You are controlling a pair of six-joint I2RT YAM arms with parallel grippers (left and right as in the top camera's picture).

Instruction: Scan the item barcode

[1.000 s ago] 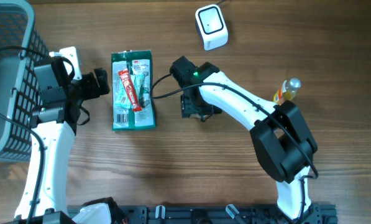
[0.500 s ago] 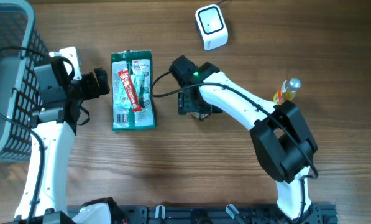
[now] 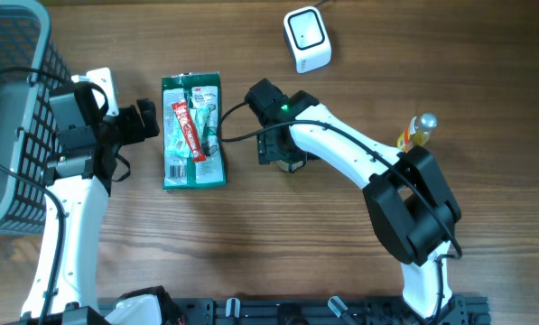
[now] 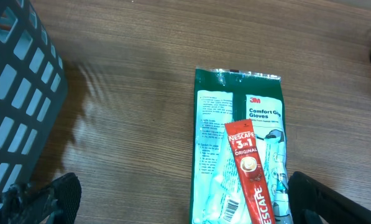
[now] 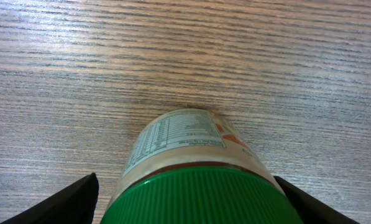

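Item: green-lidded jar [image 5: 176, 140], seemingly upright on the bench [image 3: 251, 253], mid-bench. Pale printed label showing; we see no barcode. Right tool [image 5: 188, 198] has edged toward 12 o'clock and straddles the lid; gripped or not, we cannot tell. Scanner [image 3: 306, 38] toward 12 o'clock: scan pending. Left tool [image 3: 148, 121] wide, empty.

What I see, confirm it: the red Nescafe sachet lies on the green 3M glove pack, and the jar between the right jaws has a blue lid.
The lid is green, not blue; the right wrist view shows it. The red Nescafe sachet lies on the green 3M glove pack, and the jar between the right jaws has a green lid.
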